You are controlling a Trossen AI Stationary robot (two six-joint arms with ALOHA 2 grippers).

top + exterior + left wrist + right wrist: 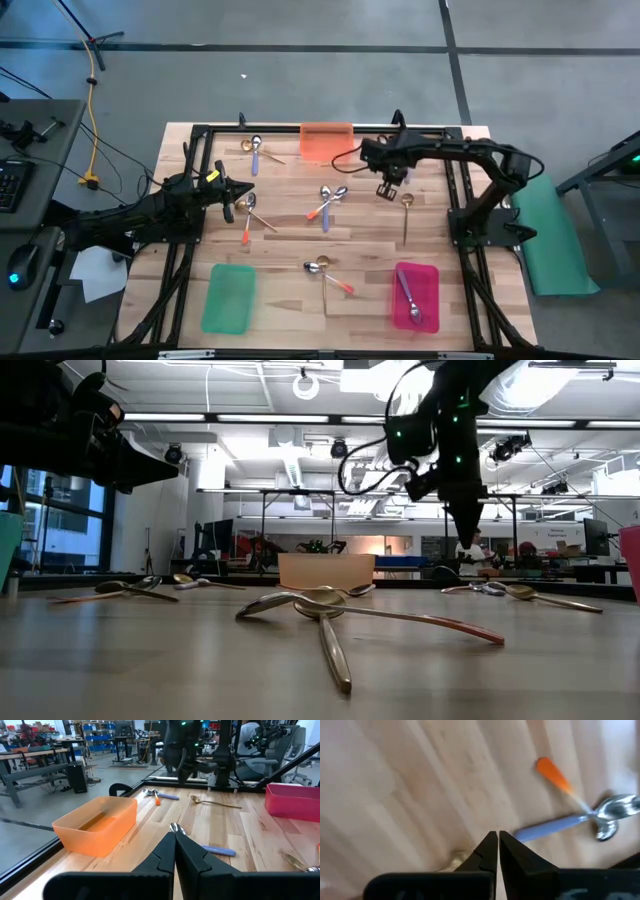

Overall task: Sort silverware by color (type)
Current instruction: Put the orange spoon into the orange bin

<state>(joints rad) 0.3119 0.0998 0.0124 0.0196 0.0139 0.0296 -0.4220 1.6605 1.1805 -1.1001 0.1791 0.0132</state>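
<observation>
Left pincer point(247, 191): fingers pressed together, holding nothing, hanging at the worktop's point(290, 300) left side over a small spoon cluster point(247, 212); judged to be waiting or lining up a pick.

Green tray point(228, 298): shallow translucent plastic rectangle, rounded corners, near-left corner; nothing is lying in it, judged to be waiting for one colour.

Purple spoon point(256, 156): bright steel bowl, matte purple handle, lying flat at the far edge with a gold spoon point(257, 148) beside it.

Orange tray point(326, 141): same moulded plastic, sitting at the far middle edge; no spoon showing in it.

Centre pair point(329, 203): an orange-handled spoon and a purple-handled one are crossing at mid-worktop, polished bowls touching or nearly so, unsorted.

Near pair point(327, 274): a slim gold spoon and an orange-handled one are overlapping between the green and pink trays; the crossing is likely to complicate a clean pick.

Right pincer point(389, 185): tips closed, gripping nothing, hovering to the right of the centre pair, with a gold spoon point(406, 213) just to its right on the pale wood planks.

Pink tray point(415, 295): glossy plastic, near-right corner, holding at least one purple-handled spoon point(408, 297), so sorting is judged barely begun.
</observation>
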